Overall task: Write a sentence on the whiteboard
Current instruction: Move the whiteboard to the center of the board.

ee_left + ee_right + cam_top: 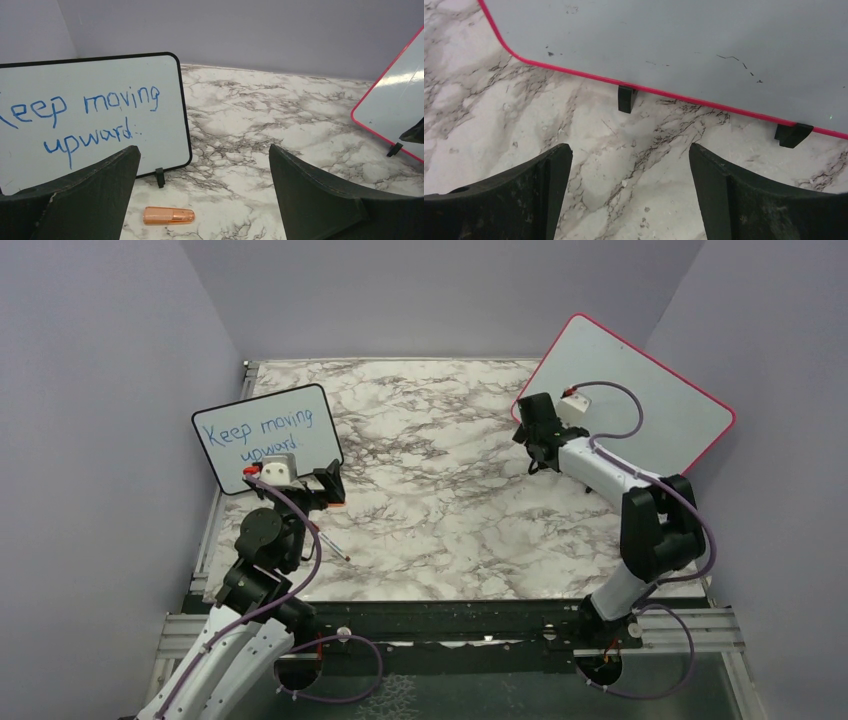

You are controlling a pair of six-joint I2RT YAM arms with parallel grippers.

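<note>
A: Any readable text?
B: Only on the small black-framed board (265,435), far left of the worktop (440,490). Blue handwriting (85,117), two lines: "Keep moving" over "upward". No brand marks legible.
A: Task board?
B: The whiteboard (640,390) with the red-pink frame is at the far right, propped up and tilted, with one corner high against the right wall. In the right wrist view its face (674,40) carries only a few small dark specks and a short thin stroke. Two black feet (626,98) sit under the lower edge, on the marble.
A: Right arm pose?
B: Elbow raised, forearm reaching to the board's left end. The right hand (535,445) is low over the worktop just in front of the lower edge. Jaws are spread wide with nothing between them, only bare marble in the gap (629,150).
A: Left arm?
B: Raised and reaching forward from its base. The left hand (325,485) is just in front of the black-framed board, facing it. Jaws are parted too and hold nothing (202,155).
A: Loose items?
B: An orange cap (168,215) lies on its side on the worktop below the left hand, near that board's foot. A thin pen (335,545) lies on the marble beside the left arm, apart from both hands.
</note>
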